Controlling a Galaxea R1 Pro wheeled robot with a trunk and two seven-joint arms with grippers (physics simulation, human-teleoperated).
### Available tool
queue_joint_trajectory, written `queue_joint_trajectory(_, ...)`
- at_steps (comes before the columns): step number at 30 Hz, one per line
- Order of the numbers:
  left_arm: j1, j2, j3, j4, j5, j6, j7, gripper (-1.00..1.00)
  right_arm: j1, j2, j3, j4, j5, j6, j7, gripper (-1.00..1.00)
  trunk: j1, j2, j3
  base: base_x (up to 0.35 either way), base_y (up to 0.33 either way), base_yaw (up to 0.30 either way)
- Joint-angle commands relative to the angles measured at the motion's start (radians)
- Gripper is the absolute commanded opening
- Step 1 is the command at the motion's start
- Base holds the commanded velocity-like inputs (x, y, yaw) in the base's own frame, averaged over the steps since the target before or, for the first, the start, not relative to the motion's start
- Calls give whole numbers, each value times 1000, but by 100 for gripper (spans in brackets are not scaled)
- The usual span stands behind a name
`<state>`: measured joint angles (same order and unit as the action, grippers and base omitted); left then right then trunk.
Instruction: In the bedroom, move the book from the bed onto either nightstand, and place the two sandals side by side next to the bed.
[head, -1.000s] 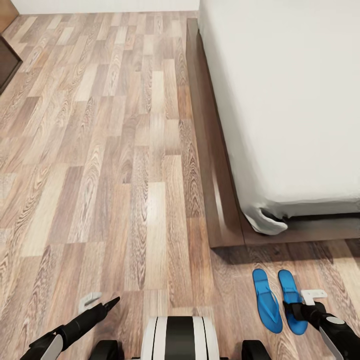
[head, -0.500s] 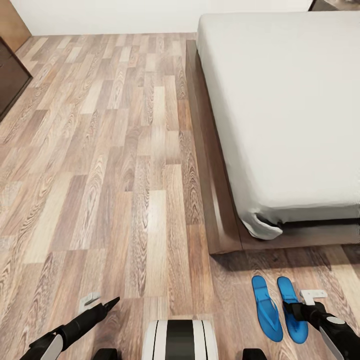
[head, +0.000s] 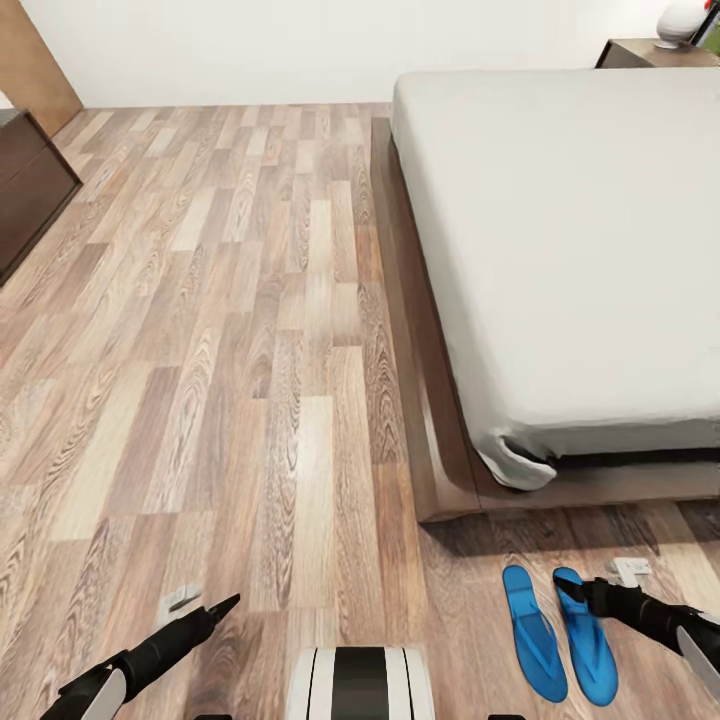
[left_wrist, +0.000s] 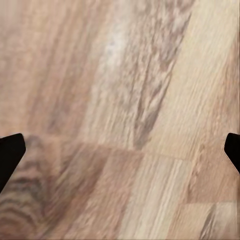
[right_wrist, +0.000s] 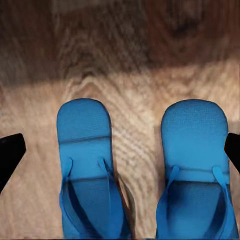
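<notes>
the two sandals (head: 558, 632) lie side by side on the wood-plank floor (head: 250, 350), heels toward the foot of the bed (head: 560, 260), just off its dark frame corner. the right fingers (head: 600, 598) hang directly over them: in the right wrist view one sandal (right_wrist: 92, 170) sits just inside one black fingertip (right_wrist: 10, 155) and the other sandal (right_wrist: 197, 170) just inside the opposite tip, so the fingers stand wide, holding nothing. in the head view the right arm partly covers the outer sandal, so whether the fingers touch it is hard to say.

the left fingers (head: 205, 605) hover low over bare floor, well apart from the sandals; the left wrist view shows both tips at the far edges, spread wide and empty, with planks (left_wrist: 125, 125) between them.

the mattress top looks plain. a nightstand (head: 650, 52) stands beyond the bed's far corner, well away from both sets of fingers, with a pale rounded object (head: 682, 20) on it. a dark dresser (head: 30, 180) sits by the far left wall.
</notes>
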<state>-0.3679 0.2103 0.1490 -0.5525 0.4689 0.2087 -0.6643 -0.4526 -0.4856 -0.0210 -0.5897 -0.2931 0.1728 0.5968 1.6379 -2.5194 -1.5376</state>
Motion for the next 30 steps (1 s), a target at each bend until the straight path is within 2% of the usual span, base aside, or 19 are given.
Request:
queue_joint_trajectory(1, 0, 0, 2, 0, 8, 10, -4, 100, 0, -6, -2, 0, -16, 16, 35, 100, -1, 0, 3, 0, 0, 0)
queue_joint_trajectory(2, 0, 0, 1, 0, 8, 9, -4, 100, 1, -21, -2, 14, -32, 39, 149, 100, -1, 0, 7, 0, 0, 0)
queue_joint_trajectory(6, 0, 0, -1, -1, 8, 10, -7, 100, 1, -27, -2, 63, -38, 51, 206, 100, -3, 1, 23, 0, 0, 0)
queue_joint_trajectory(11, 0, -1, -2, -1, 7, 10, -7, 100, 1, -26, -1, 140, -38, 46, 215, 100, -5, 2, 42, 0, 0, 0)
queue_joint_trajectory(15, 0, -5, -4, 6, 6, 9, -6, 100, 1, -21, -1, 309, -39, 31, 216, 100, -7, 3, 58, 0, 0, 0)
queue_joint_trajectory(16, 0, -6, -4, 24, 5, 9, -6, 100, 1, -20, 0, 375, -39, 3, 216, 100, -7, 4, 61, 0, 0, 0)
queue_joint_trajectory(18, 0, -7, -6, 40, 4, 6, -6, 100, 1, -19, 0, 400, -40, -21, 216, 100, -8, 4, 69, 0, 0, 0)
queue_joint_trajectory(28, 57, -5, -5, 67, 0, 11, -9, 100, -8, -15, 0, 385, -43, 4, 267, 100, -8, 4, 69, 0, 0, 0)
queue_joint_trajectory(30, 65, -5, -5, 71, 0, 11, -10, 100, -8, -15, 0, 385, -43, 4, 267, 100, -9, 5, 77, 0, 0, 0)
